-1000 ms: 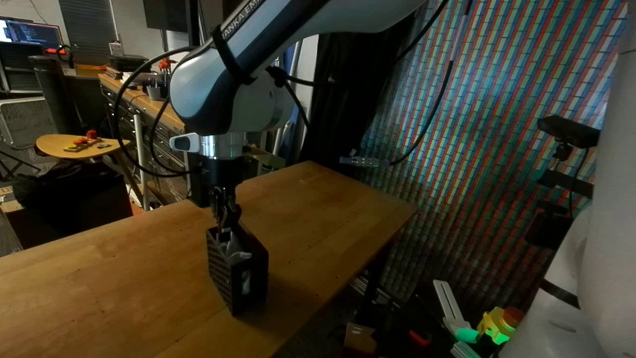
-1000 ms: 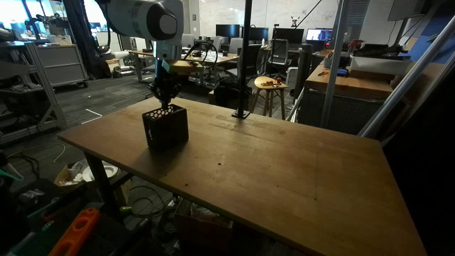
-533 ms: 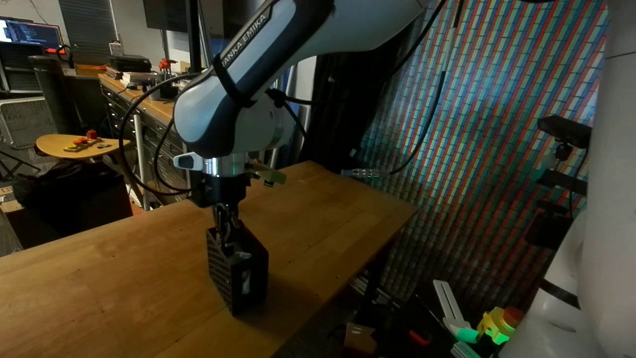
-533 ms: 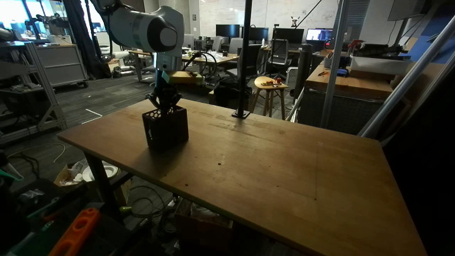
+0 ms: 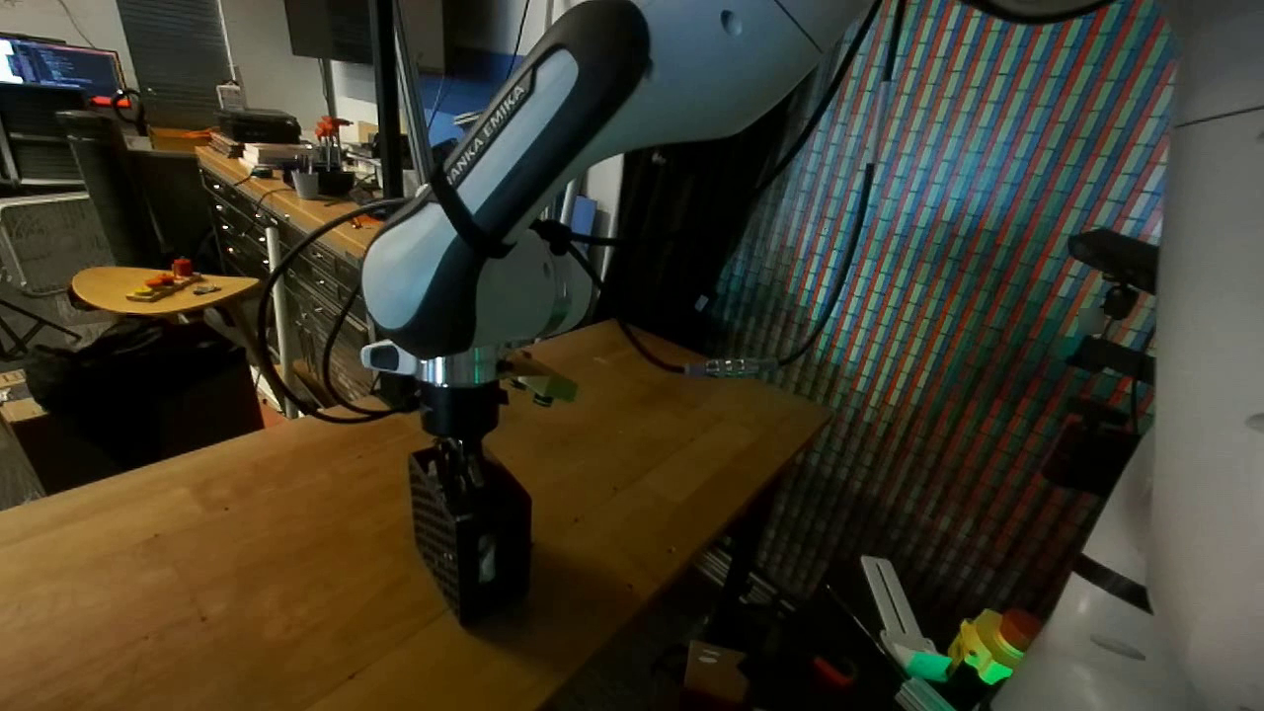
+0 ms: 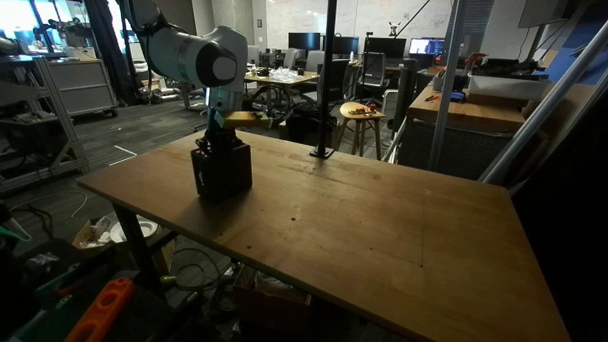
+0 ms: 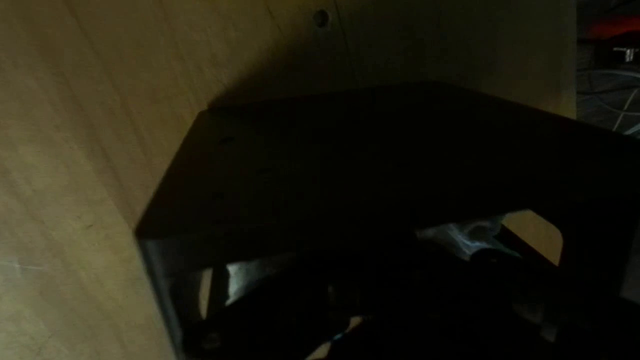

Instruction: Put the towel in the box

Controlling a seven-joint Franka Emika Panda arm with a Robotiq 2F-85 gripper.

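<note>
Compared with one second ago, the gripper [image 5: 460,464] is clearly lower: then its fingertips were at the rim of the black box [image 5: 464,558], and now its fingers are down inside. The arm [image 5: 553,148] has come lower with it. The box stands upright on the wooden table [image 5: 247,553], in almost the same place as before. The towel [image 7: 465,237] is in the box. Its grey fold, which rose near the rim one second ago, has gone from sight in an exterior view; a pale piece shows through the slot [image 5: 487,558] in the narrow side.

The fingers are together, but the walls hide their tips in both exterior views, so I cannot tell whether some cloth is between them. The wrist view is very dark. There the towel appears as pale patches, left and right, beside the gripper's black shape, and the box is cut off at the right and lower edges.
</note>
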